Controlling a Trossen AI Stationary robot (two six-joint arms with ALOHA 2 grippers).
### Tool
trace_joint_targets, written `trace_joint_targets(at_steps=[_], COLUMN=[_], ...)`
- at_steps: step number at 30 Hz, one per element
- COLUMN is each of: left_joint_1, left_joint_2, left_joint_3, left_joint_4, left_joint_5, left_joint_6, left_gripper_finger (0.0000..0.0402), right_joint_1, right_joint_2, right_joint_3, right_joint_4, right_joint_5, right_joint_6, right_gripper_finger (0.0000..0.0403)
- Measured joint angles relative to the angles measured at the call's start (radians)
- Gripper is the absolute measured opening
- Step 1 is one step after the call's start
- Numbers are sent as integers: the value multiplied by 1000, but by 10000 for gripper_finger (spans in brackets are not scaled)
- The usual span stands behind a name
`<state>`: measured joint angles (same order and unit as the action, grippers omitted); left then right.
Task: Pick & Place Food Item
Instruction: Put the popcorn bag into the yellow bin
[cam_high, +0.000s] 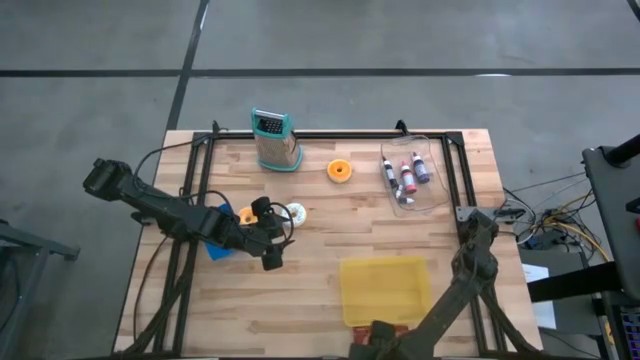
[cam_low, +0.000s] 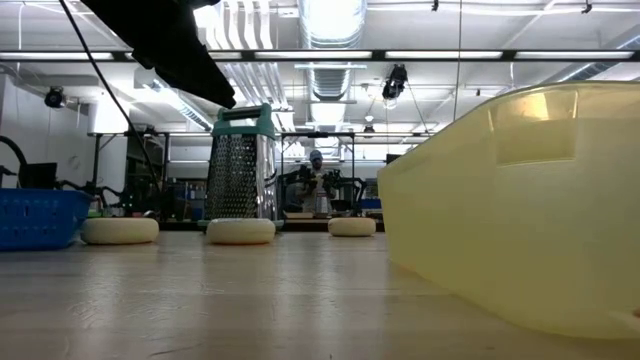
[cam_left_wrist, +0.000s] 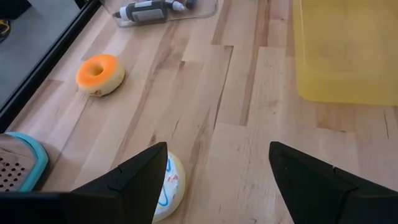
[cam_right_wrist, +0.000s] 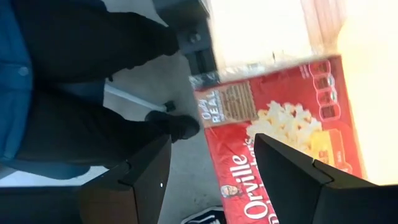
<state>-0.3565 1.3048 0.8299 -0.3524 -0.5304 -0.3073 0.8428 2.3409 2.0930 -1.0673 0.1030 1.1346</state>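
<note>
At the near edge of the table (cam_high: 300, 310), the right gripper (cam_right_wrist: 211, 180) is moving, its fingers spread with nothing between them; a red popcorn box (cam_right_wrist: 280, 130) is seen below it, along with a person's dark legs (cam_right_wrist: 81, 81) on the floor beside the table. Just beyond, a yellow bin (cam_high: 386, 288) is set close to the near edge, right of centre; bare wood is left open to its left across the near half.

Farther in, the left gripper (cam_high: 272, 258) is held over the left-centre of the table, its fingers wide apart and empty. A white iced donut (cam_left_wrist: 166, 186) is found just beyond and beside one fingertip (cam_left_wrist: 146, 168), not between the two; whether it is touched cannot be told. An orange item (cam_high: 245, 215) and a blue basket (cam_high: 219, 246) are seen next to the arm, near the left side. Clear boards are left between the white donut and the bin.

Toward the far edge, an orange donut (cam_high: 341, 171) lies in the open, with a teal grater (cam_high: 275, 142) standing to its left and a clear tray of bottles (cam_high: 411, 177) to its right, by the right rail.
</note>
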Motion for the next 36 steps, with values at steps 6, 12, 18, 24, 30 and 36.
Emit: trace_joint_targets(at_steps=[6, 12, 18, 24, 30, 36], left_joint_1=[0, 0, 0, 0, 0, 0], left_joint_2=[0, 0, 0, 0, 0, 0], left_joint_3=[0, 0, 0, 0, 0, 0], left_joint_4=[0, 0, 0, 0, 0, 0], left_joint_5=[0, 0, 0, 0, 0, 0], left_joint_6=[0, 0, -2, -4, -4, -4], left_gripper_finger=[287, 287, 287, 287, 287, 287], right_joint_1=[11, 31, 42, 40, 41, 42], right_joint_2=[0, 0, 0, 0, 0, -4], right_joint_3=[-34, -47, -50, -102, -150, -187], right_joint_4=[2, 3, 6, 22, 44, 92], right_joint_5=[-2, -7, 1, 2, 2, 6], right_joint_6=[48, 120, 123, 123, 131, 140], right_gripper_finger=[226, 226, 226, 226, 226, 226])
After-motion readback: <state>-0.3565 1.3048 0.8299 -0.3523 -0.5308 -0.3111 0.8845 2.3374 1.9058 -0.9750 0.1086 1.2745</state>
